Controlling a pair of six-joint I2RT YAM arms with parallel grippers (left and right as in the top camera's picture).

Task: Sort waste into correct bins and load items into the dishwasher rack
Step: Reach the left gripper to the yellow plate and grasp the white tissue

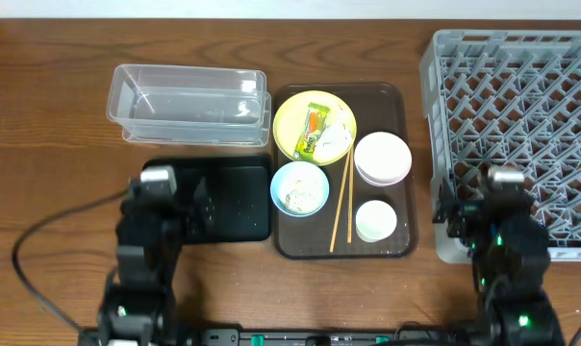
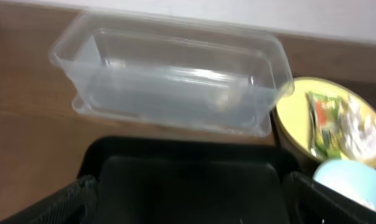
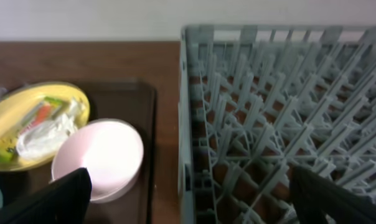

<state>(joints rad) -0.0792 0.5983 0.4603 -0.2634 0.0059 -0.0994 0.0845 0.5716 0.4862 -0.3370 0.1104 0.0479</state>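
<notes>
On the brown serving tray [image 1: 391, 96] sit the yellow plate [image 1: 289, 125] with the green-and-orange wrapper [image 1: 315, 131] and crumpled white paper [image 1: 339, 135], the light blue bowl [image 1: 299, 188] with rice scraps, the pink bowl [image 1: 382, 158], the white cup [image 1: 375, 220] and the chopsticks [image 1: 341, 200]. The clear tub [image 1: 189, 104] and black tray [image 1: 235, 202] lie left of it; the grey rack [image 1: 521, 125] is on the right. My left gripper [image 2: 188, 202] is open and empty over the black tray [image 2: 188, 180]. My right gripper [image 3: 188, 199] is open and empty over the rack's left wall [image 3: 187, 124].
The wooden table [image 1: 50, 144] runs under everything. The left wrist view shows the clear tub [image 2: 175, 81], yellow plate [image 2: 294, 124] and blue bowl [image 2: 356, 180]. The right wrist view shows the pink bowl [image 3: 101, 155] and yellow plate [image 3: 14, 118].
</notes>
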